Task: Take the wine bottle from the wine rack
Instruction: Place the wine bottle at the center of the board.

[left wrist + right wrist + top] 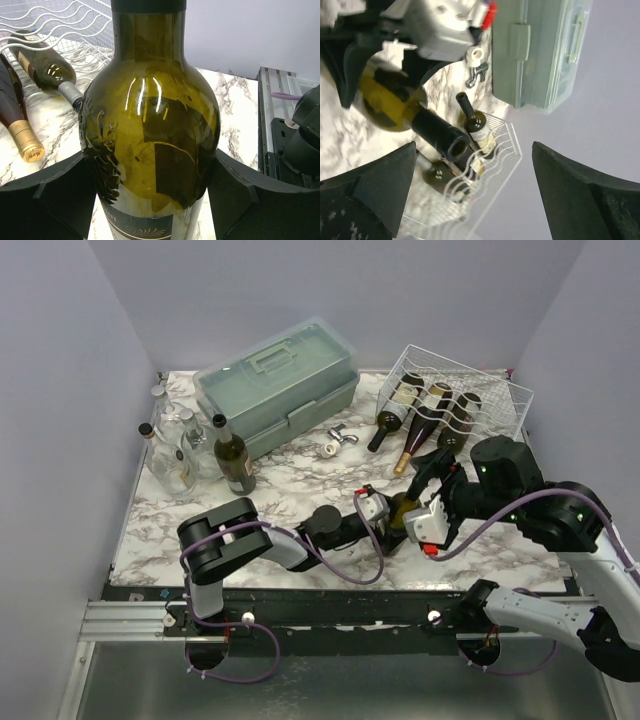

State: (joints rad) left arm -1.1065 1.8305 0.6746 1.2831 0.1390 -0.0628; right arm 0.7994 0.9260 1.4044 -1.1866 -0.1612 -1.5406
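The fingers (50, 205) of the left gripper (150, 210) were pressed against either side of the olive-green wine bottle (150, 130). They clamped its broad belly just below the shoulder, I'd guess because that widest part gives the surest hold. The right gripper (476, 200) hung above the bottle's open mouth with its own fingers spread wide and nothing between them, so the weight looked to be the left arm's alone. The bottle was well clear of the white wire wine rack (470, 372), near the front of the marble table (290, 490). Three other bottles (425, 425) lay in the rack's cradles.
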